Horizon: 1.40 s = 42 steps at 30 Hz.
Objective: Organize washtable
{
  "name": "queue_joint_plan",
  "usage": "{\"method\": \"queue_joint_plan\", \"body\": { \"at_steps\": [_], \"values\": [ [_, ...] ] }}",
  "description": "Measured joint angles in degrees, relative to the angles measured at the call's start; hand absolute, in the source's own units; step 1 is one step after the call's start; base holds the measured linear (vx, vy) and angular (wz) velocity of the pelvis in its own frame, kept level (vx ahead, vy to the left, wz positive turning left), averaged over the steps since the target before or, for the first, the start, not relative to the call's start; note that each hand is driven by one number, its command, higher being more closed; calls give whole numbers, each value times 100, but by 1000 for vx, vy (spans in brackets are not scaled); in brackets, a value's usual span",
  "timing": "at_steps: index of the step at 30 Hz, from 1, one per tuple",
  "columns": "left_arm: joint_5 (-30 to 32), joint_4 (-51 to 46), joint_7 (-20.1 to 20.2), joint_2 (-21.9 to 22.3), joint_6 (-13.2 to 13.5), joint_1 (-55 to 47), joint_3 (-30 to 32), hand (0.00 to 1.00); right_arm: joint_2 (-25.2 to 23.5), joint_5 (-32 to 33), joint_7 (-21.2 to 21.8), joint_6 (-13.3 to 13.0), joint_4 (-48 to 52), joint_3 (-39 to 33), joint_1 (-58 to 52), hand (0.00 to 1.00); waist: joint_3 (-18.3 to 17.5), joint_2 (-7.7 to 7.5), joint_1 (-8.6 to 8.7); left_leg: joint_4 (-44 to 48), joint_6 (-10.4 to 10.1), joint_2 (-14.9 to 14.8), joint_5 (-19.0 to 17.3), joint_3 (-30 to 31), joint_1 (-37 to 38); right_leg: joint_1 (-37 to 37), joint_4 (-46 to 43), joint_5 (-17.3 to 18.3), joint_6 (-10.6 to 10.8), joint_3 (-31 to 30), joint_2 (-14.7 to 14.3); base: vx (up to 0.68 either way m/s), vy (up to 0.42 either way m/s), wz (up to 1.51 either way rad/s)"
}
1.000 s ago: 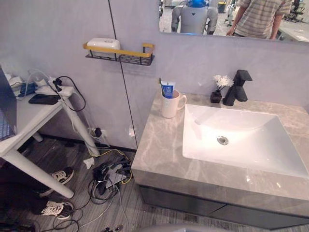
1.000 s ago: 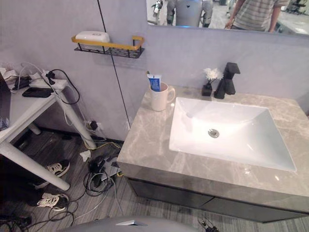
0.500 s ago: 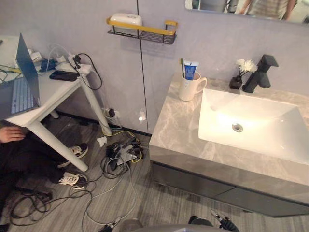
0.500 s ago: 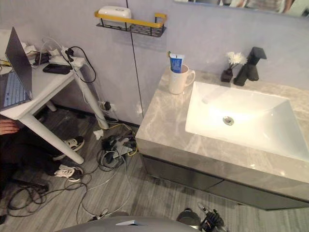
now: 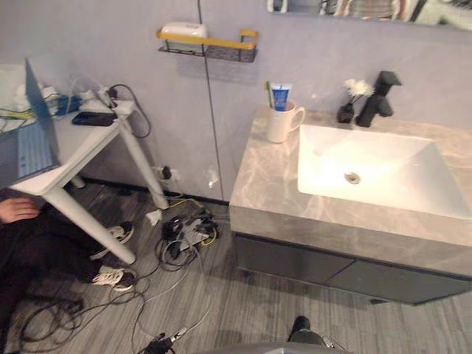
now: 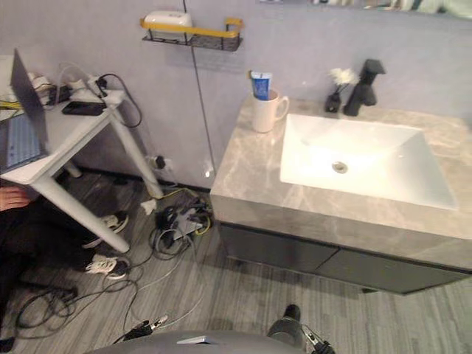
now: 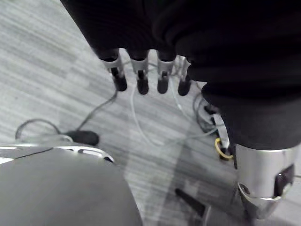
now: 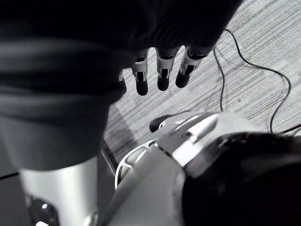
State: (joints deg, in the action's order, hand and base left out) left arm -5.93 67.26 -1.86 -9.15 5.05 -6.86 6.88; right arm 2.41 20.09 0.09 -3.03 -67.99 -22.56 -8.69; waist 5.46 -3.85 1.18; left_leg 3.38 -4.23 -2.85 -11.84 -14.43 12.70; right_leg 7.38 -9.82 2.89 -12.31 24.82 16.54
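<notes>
Washtable [image 5: 262, 188] stands at 2 o'clock in the head views, against the wall and well away from both hands. Its surface is grey marbled stone over dark drawers, with a white sink [image 5: 413, 199] sunk into the 3 o'clock part. A white mug [image 5: 280, 123] sits at the 10 o'clock corner, just beside the sink rim, its handle turned to 3 o'clock. A blue-and-white tube [image 5: 279, 96] stands upright in it. At 12 o'clock behind the sink are a black tap [image 5: 376, 97] and, touching or just beside it, a small dark vase [image 5: 346, 112] with a white flower.

The mug looks glazed, so I judge it stiff, smooth, fairly light and breakable. The handle or a wrap round the body would be the place to hold it, kept upright because the tube rests loose and could tip out. The tube itself should be soft and light. The vase is small and top-heavy, best pinched low on its body.

The left hand [image 7: 139, 70] hangs over the floor, fingers straight and empty. The right hand [image 8: 162, 70] hangs likewise, fingers relaxed, holding nothing.

On the wall at 11 o'clock a yellow-railed shelf [image 5: 221, 50] carries a white box [image 5: 184, 30]. At 9 o'clock a side table [image 5: 88, 144] holds a laptop [image 5: 35, 118] and a phone [image 5: 94, 118]. Cables [image 5: 184, 234] lie tangled on the floor between it and the washtable, and a person's hand [image 5: 18, 209] shows at the 9 o'clock edge.
</notes>
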Motion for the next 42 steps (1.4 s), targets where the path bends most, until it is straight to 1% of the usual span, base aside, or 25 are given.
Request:
{"method": "queue_joint_plan", "body": {
  "at_steps": [1,2,3,4,5,6,7,8,10,13,20,26,29,30,32,33,34,35,36,37,38,39,40,41,42],
  "values": [
    [19,-2,32,79,4,-7,-7,0,70,-2,1,-9,0,2,10,0,-97,199,-5,-131,189,-232,-77,-180,-10,228,-552,518,431,-60,-165,357,-115,-52],
    [21,16,51,-33,-27,4,-5,0,0,-2,10,-4,-5,56,47,0,-81,6,15,-32,186,-313,4,-408,-24,454,-1893,413,774,-227,-167,534,-246,-36],
    [21,16,58,-75,-39,2,-3,0,-43,-2,15,1,-19,58,-2,0,-96,-52,11,36,200,-360,13,-465,-23,415,-2381,444,845,-248,-253,733,-411,-24],
    [20,11,75,-105,-41,-33,31,0,-87,-5,20,5,-24,38,-82,0,-135,-120,-31,110,205,-340,23,-496,42,143,-2673,351,952,-245,-534,600,-324,-61],
    [21,30,87,-19,-61,-43,191,0,-63,-38,57,-3,-30,46,-44,0,-169,-76,-119,136,231,-256,62,-631,35,-44,-2024,428,938,-244,-682,519,-236,-75],
    [23,54,87,22,-87,-40,248,0,0,-104,78,-11,-65,62,-40,0,-204,-19,-102,146,271,-256,115,-705,-37,-134,-1687,387,963,-231,-770,371,-91,-93],
    [23,55,93,50,-106,-30,257,0,106,-107,119,-2,-79,99,50,0,-290,-4,-106,179,312,-219,249,-756,-202,-273,-927,220,1125,-255,-890,327,-54,-81],
    [21,49,107,72,-105,3,256,0,108,-111,122,-7,-79,167,91,0,-323,39,-128,182,260,-165,314,-844,-328,-388,-205,17,1255,-391,-1001,329,-46,-84],
    [19,45,112,96,-102,59,259,0,106,-112,122,-10,-84,163,155,0,-324,55,-160,196,260,-51,314,-1110,-424,-566,726,-300,1423,-616,-1077,136,7,-79],
    [10,13,113,136,-82,121,259,0,116,-111,120,-17,-105,142,201,0,-295,116,-170,304,260,-16,314,-1245,-422,-804,1394,-722,1404,-827,-1159,-9,25,-47],
    [14,8,126,223,-11,301,217,0,107,-112,122,-51,-173,-53,215,0,-244,172,-172,345,258,-35,310,-1126,-521,-792,1507,-795,1408,-804,-1161,-41,-26,3],
    [62,47,157,287,-13,490,223,0,111,-112,118,-37,-194,-294,244,0,-25,253,-170,503,254,-90,301,-839,-668,-831,1520,-853,1371,-581,-1179,-80,-34,21],
    [162,-5,195,318,-2,534,277,0,107,-101,123,-44,-190,-293,291,0,130,331,-174,1646,85,-435,-12,-807,-969,-1018,1529,-739,1317,-532,-1239,-84,-42,13],
    [186,-24,210,308,-2,564,366,0,103,-100,124,-45,-188,-294,300,0,200,321,-178,2285,78,-567,-6,-793,-1192,-1086,1510,-735,1312,-545,-1244,-144,-75,-10],
    [207,-171,224,420,-5,541,510,0,159,-94,132,-62,-159,-330,301,0,328,437,-211,3738,145,-924,154,-437,-1749,-1152,1338,-660,1245,-785,-1390,-193,-77,-42],
    [221,-212,221,430,-5,509,516,0,163,-94,129,-61,-150,-367,301,0,319,454,-214,3830,242,-878,93,-256,-1792,-1131,1310,-646,1261,-895,-1392,-164,-60,-74],
    [266,-232,218,444,1,477,564,0,164,-91,128,-67,-114,-433,301,0,318,512,-205,3563,315,-629,-94,226,-1758,-1092,1315,-641,1272,-1161,-1423,-151,-40,-95],
    [295,-234,218,467,-4,478,571,0,180,-92,130,-67,-103,-432,310,0,321,531,-205,2999,262,-339,-297,756,-1692,-959,1325,-651,1288,-1451,-1464,-153,-8,-106],
    [297,-254,220,476,-2,490,618,0,179,-96,130,-66,-86,-414,311,0,321,526,-206,2658,285,-179,-377,1064,-1657,-860,1336,-653,1296,-1656,-1503,-133,13,-133],
    [301,-286,215,589,-19,496,742,0,221,-96,129,-63,64,-334,277,0,265,658,-210,1794,310,35,-602,1844,-1534,-699,1464,-566,1432,-2103,-1763,-4,-23,-138],
    [279,-253,201,681,-17,444,868,0,278,-98,127,-76,81,-243,296,0,224,821,-306,1715,371,14,-662,1994,-1562,-579,1275,-473,1276,-2229,-1944,127,18,-198],
    [284,-238,139,737,-6,423,1113,0,356,-110,122,-60,227,28,271,0,247,818,-353,1746,336,76,-1028,2054,-1478,13,-378,-166,1003,-2156,-2016,255,28,-171],
    [284,-270,116,657,1,368,1169,0,305,-116,146,-80,273,70,66,0,209,584,-306,1695,269,408,-1196,2341,-1260,-71,-950,221,1138,-2537,-1967,240,69,-147],
    [275,-290,113,603,10,308,1166,0,266,-126,147,-76,236,58,0,0,181,435,-346,1697,349,539,-1231,2257,-1195,-202,-793,492,1136,-2871,-1928,148,-8,-150],
    [250,-255,102,621,18,197,1102,0,253,-251,162,-52,53,63,-3,0,-27,430,-330,1565,425,453,-1142,1970,-1088,-243,-531,493,1184,-3272,-2094,77,2,-133]
  ]
}}
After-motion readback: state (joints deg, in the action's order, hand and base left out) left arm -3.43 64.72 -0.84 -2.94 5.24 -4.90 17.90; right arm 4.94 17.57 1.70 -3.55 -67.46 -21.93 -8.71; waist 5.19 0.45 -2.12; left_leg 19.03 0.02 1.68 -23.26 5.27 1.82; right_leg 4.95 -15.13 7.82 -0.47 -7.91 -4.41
